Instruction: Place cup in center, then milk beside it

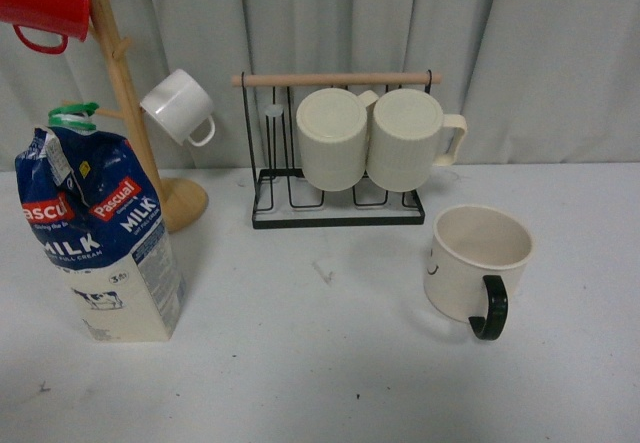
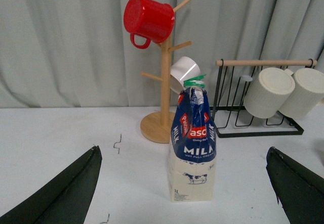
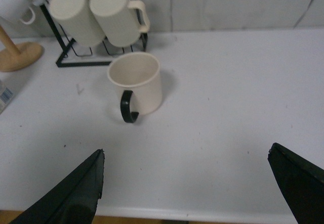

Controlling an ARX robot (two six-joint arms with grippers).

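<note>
The cup, a wide cream-white mug with a black handle, stands upright on the white table at the right; it also shows in the right wrist view. The milk carton stands upright at the left, also in the left wrist view. A faint mark on the tabletop lies between them; the center's corner marks are not clearly seen. My left gripper is open, short of the milk. My right gripper is open, short of the cup near the table's front edge. Neither arm shows in the front view.
A black wire rack holds two ribbed cream mugs at the back. A wooden mug tree at back left carries a red mug and a small white cup. A grey curtain hangs behind.
</note>
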